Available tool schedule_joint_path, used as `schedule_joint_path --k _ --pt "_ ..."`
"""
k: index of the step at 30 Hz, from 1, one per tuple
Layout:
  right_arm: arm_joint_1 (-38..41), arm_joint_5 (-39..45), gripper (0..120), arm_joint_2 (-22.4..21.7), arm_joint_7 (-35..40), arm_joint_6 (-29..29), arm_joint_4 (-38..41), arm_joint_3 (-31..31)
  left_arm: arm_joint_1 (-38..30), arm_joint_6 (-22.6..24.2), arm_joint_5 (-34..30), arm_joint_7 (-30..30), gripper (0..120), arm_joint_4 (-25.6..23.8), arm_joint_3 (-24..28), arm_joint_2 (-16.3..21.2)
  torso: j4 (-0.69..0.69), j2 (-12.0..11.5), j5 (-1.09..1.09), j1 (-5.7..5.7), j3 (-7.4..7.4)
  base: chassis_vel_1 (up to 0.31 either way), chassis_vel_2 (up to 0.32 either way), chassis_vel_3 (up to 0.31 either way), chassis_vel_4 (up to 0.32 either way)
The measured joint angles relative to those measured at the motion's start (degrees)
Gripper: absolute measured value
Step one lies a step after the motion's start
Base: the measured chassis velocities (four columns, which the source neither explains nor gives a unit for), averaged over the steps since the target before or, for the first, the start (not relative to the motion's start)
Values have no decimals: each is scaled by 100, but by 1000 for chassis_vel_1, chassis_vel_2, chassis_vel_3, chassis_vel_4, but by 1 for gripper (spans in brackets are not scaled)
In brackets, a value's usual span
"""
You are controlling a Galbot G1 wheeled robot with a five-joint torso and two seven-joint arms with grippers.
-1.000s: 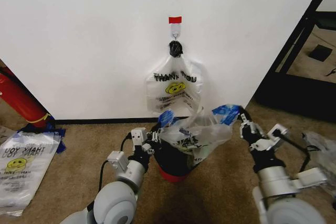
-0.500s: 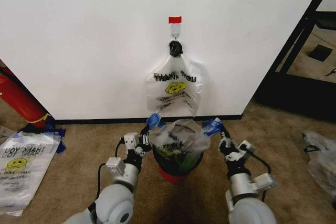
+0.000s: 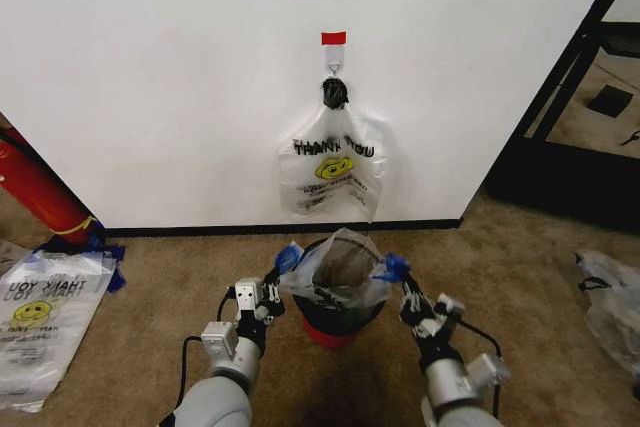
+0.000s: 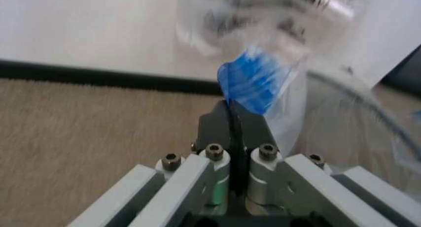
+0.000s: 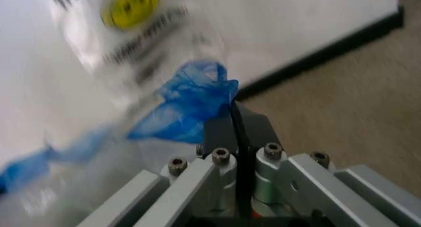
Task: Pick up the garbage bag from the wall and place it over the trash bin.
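Nearest you, low in the head view: your left gripper [image 3: 277, 274] and right gripper [image 3: 397, 282], one on each side of the bin, both reaching forward from the grey arm housings at the lower edge.

Left gripper: black fingers [image 4: 231, 124] pressed flat together, a blue patch of the bag pinched at their tip. Right gripper: same posture, fingers [image 5: 235, 131] clamped on a crumpled blue patch. You have the bag held at both of its blue handle ends.

Between the grippers: the thin clear crinkly plastic garbage bag [image 3: 340, 265] with blue patches and black lettering. It is spread across the mouth of the small round black wire-mesh trash bin [image 3: 330, 316], mouth open upward, film bunched above the rim. Whether the edges are pulled down around the rim all the way round, you cannot tell. The bin's red base shows at the bottom, standing on tan carpet [image 3: 150, 297].

Off to your left on the carpet: a stack of flat whitish smiley bags [image 3: 45, 312], well apart from the bin. To your far right, more clear plastic [image 3: 608, 307] at the view's edge.

Behind the bin: the plain white wall [image 3: 180, 77] with black baseboard. A whitish "THANK YOU" bag [image 3: 332, 169] hangs from the metal hook [image 3: 333, 69], just under a small red tape strip [image 3: 333, 38]. A red cylinder [image 3: 35, 187] leans at the wall's left end.
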Motion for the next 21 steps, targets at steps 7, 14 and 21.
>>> schedule_joint_path --k 7,14,21 --pt "-139 -200 0 -12 157 -339 -57 -104 90 228 -108 -172 0 11 -24 60 0 0 0 0 0 0 0 0 0" --pt "-142 -292 0 10 388 -748 -36 -267 369 335 -183 -372 0 -44 -53 106 1 0 0 0 0 0 0 0 0" --pt "-228 -407 0 -42 548 -978 -33 -256 498 319 -35 -391 0 29 -2 50 1 0 0 0 0 0 0 0 0"
